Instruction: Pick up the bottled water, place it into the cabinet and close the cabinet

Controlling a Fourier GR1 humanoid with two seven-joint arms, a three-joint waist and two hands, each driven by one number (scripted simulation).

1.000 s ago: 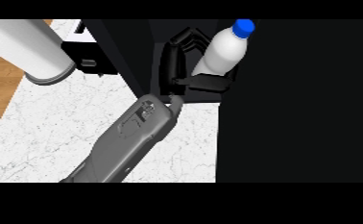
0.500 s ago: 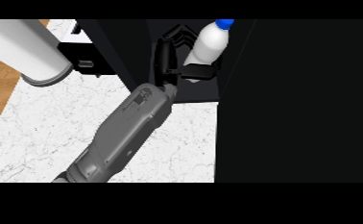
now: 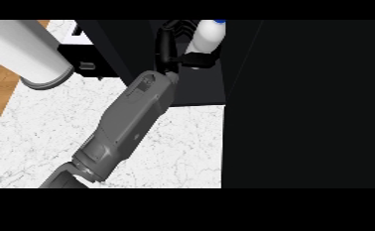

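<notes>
Left hand (image 3: 170, 46) closed around the bottle (image 3: 207, 35): fingers curled over its far side, thumb pressed against the near side, low on the body. Grey forearm slanting up from the lower left across the counter (image 3: 176, 145) to the cabinet's mouth. Right hand nowhere to be seen.

Bottle tilted, its top leaning to the right, white body with a blue cap (image 3: 218, 22) just at the top of the view, held inside the cabinet (image 3: 198, 88) opening, above the dark shelf. Impossible to tell whether its base touches the shelf, since the hand and the shadow hide the bottom.

Progress, as a judgement: pick-up done, carrying into the cabinet nearly done. Left to do: setting the bottle down, letting go, drawing the hand out, then shutting the cabinet. Large black panel (image 3: 307, 101) filling the right side, probably the open door or the cabinet's side; hard to say which.

Containers: cabinet open, interior dark, nothing visible in it besides the bottle and the hand. Off to the upper left, well apart from the cabinet opening, a white cylinder (image 3: 33, 51) lying over the counter's edge; contents, if any, not shown.
</notes>
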